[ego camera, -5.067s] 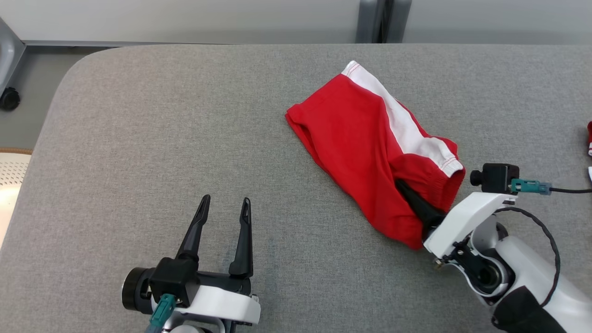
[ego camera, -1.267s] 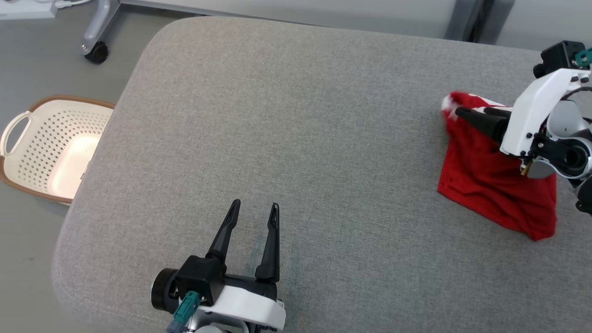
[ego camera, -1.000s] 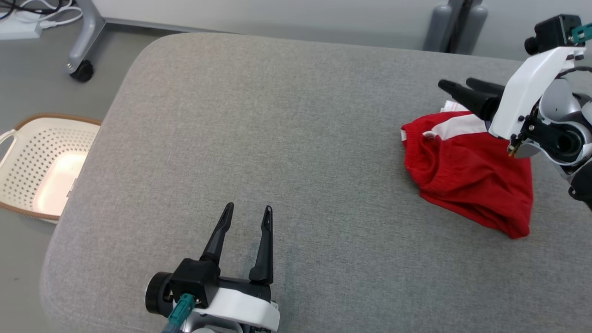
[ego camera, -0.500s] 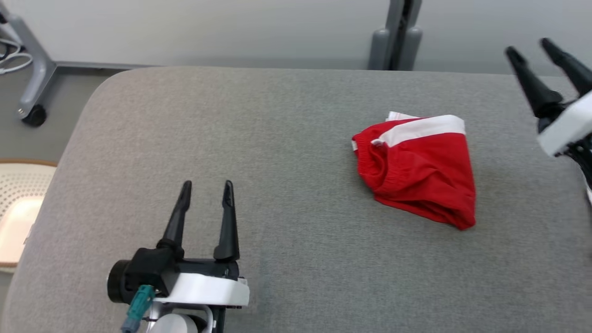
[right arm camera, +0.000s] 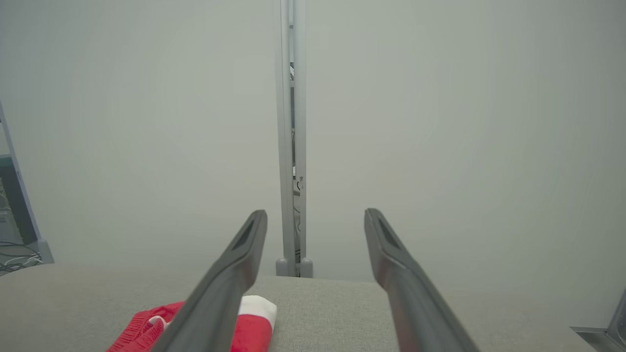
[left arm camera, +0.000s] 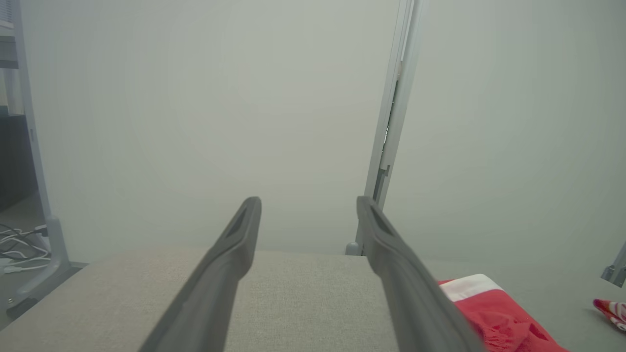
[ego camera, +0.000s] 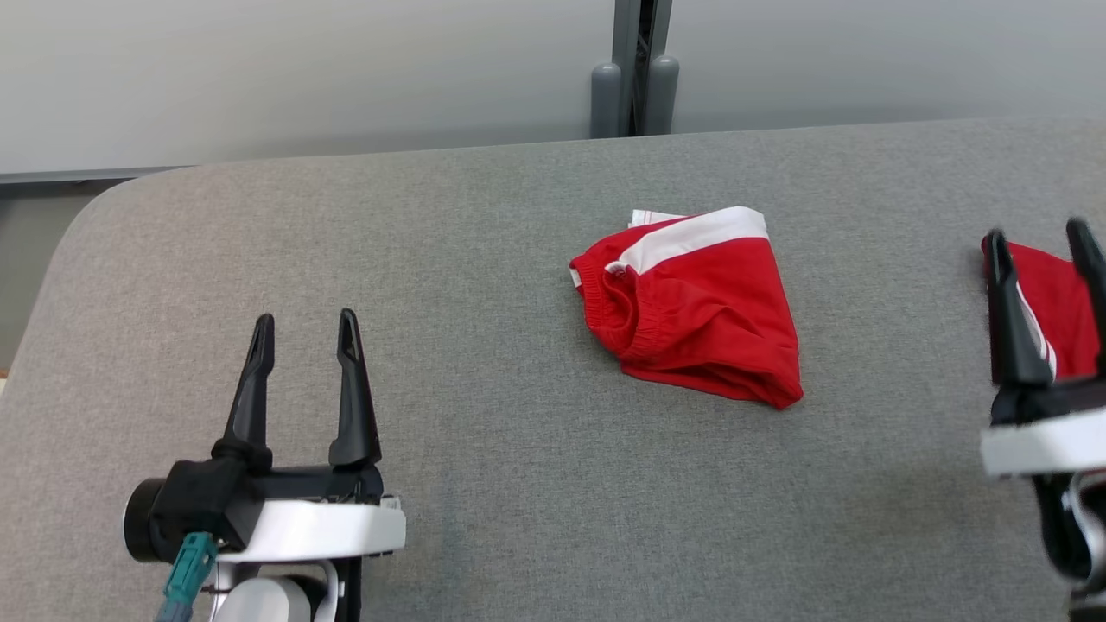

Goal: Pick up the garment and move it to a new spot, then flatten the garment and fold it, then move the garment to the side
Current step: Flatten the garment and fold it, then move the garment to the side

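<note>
Surface: grey fabric-covered table [ego camera: 432, 259] with a rounded far-left corner. A pale grey wall [ego camera: 259, 78] stands behind its far edge, with a grey upright metal post [ego camera: 635, 78] against it.

Task item: red fabric garment with a white band [ego camera: 691, 311], lying on the table folded into a compact, fairly flat bundle. Its gathered elastic hem faces the left edge, and the white band runs along the side nearest the far edge.

Item position: closer to the far edge than the near edge, about mid-width, roughly in line with the post.

Contact: nothing touches the garment, and both grippers are well apart from it.

Left gripper [ego camera: 305, 318]: by the near edge, left of the garment, with its dark fingers pointing toward the far edge. The fingers are spread with nothing between them. The left wrist view confirms the gap [left arm camera: 308, 201], through which bare table [left arm camera: 303, 293] and wall show. The garment [left arm camera: 494, 318] lies at that view's lower right, partly behind one finger.

Right gripper [ego camera: 1035, 231]: by the near edge, right of the garment, slightly blurred in the head view. Its fingers are parted and empty, as the right wrist view confirms [right arm camera: 316, 214]. In that view the garment [right arm camera: 257, 327] is partly hidden behind one finger.

Other item: second red cloth with a thin white stripe [ego camera: 1058, 302], on the table toward its right side and partly behind the right gripper's fingers. They do not touch.

Floor: white cables [left arm camera: 19, 254] lie beyond the table's left edge.
</note>
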Controlling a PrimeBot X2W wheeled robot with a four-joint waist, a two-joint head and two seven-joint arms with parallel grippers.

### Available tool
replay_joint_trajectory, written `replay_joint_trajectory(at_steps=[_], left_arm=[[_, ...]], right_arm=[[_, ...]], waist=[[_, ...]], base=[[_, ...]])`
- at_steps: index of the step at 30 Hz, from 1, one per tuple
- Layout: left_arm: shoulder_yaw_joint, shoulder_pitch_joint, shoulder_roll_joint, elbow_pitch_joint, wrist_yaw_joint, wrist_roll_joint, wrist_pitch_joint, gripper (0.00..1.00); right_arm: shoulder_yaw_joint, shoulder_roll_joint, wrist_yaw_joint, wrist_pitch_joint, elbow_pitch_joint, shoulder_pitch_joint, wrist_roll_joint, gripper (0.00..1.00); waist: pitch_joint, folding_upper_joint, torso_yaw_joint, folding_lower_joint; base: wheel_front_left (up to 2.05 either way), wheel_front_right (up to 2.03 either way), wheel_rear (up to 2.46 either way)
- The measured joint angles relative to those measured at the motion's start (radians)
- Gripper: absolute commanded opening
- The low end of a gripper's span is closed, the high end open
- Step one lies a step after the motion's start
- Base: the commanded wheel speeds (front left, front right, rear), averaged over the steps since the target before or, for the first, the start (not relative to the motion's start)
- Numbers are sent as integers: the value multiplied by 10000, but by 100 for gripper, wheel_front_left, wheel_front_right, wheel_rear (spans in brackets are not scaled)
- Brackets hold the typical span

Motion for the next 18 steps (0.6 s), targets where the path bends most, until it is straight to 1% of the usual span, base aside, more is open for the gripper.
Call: replay_joint_trajectory(at_steps=[2,6,9,18], left_arm=[[86,185,-6,4,-77,130,0,100],[138,581,-2,40,-192,420,-2,100],[56,877,-2,148,-249,476,0,100],[-190,1206,-4,318,-226,226,-2,100]], right_arm=[[-462,629,-2,0,-600,754,-510,100],[-963,1340,0,0,-1208,1690,-1183,100],[-1032,1613,-2,0,-1239,2171,-1453,100],[-1091,1935,-2,0,-1080,2569,-1611,100]], waist=[[-34,0,-59,0],[-76,0,-163,0],[-112,0,-164,0],[-295,0,-82,0]], base=[[0,0,0],[0,0,0],[0,0,0],[0,0,0]])
